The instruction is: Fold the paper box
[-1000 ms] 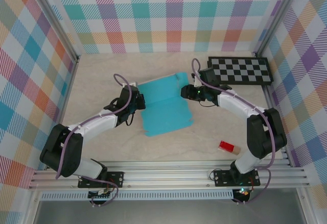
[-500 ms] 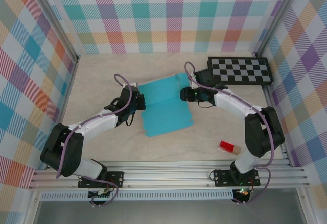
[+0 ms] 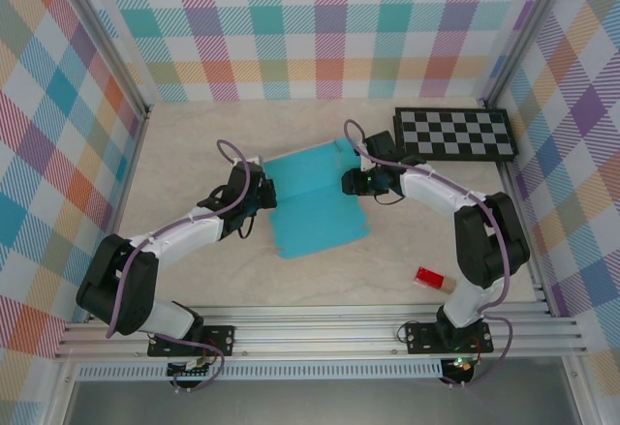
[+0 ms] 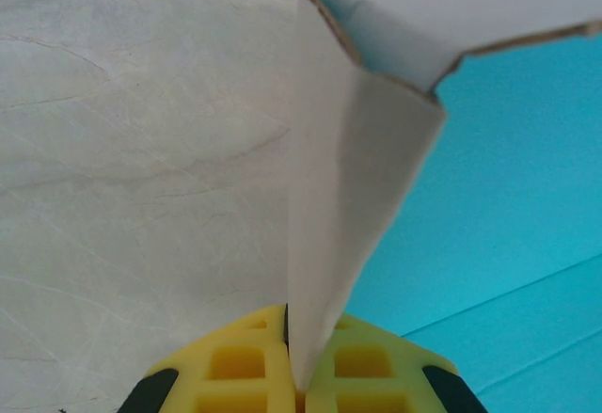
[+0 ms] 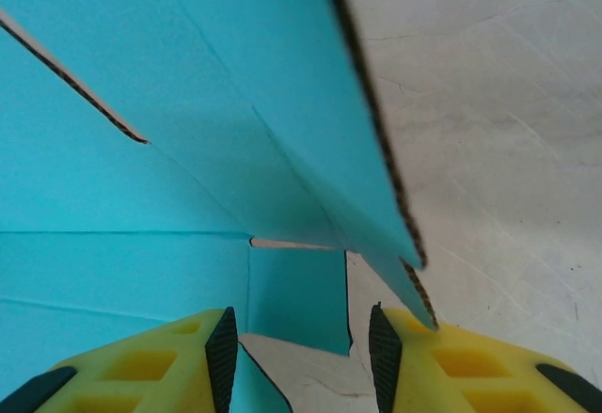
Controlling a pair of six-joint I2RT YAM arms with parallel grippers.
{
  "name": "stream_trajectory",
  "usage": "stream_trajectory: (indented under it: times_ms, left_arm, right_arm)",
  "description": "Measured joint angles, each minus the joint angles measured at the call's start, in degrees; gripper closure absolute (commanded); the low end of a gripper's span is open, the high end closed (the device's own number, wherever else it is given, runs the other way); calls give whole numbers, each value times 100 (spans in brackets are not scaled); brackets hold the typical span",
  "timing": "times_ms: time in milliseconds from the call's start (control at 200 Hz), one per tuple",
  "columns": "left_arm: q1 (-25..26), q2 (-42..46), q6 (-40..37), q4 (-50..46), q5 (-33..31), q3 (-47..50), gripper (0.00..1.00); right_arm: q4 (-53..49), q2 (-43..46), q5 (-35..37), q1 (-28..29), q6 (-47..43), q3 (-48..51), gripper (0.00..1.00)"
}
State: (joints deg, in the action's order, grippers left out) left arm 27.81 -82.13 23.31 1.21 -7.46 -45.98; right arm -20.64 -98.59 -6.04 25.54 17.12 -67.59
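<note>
Paper box (image 3: 315,202) teal-side up, left end effector (image 4: 299,389) grasping it, right end effector (image 5: 296,357) released.

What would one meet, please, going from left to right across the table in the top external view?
In order: left gripper → paper box → right gripper → checkerboard.

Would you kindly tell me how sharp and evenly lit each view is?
Top external view: soft, even light, sharp throughout, barely any shadow around the paper box. Left wrist view: its white flap, close to the lens, looks slightly soft; the table grain is crisper. Right wrist view: the raised teal flap shades the panel beneath it.
</note>
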Motion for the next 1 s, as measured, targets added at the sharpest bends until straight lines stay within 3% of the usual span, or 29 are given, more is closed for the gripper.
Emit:
stream_trajectory:
  times_ms: [505, 700, 1000]
  left_arm:
    - [0, -114, 31, 4, 96, -2, 100]
    - [0, -195, 105, -17, 133, -48, 100]
    - [0, -214, 136, -129, 210, -96, 100]
  right_arm:
    - [-66, -13, 92, 85, -157, -249, 71]
    - [-160, -15, 420, 393, -457, -409, 84]
    - [-216, -221, 697, 577, -758, -411, 85]
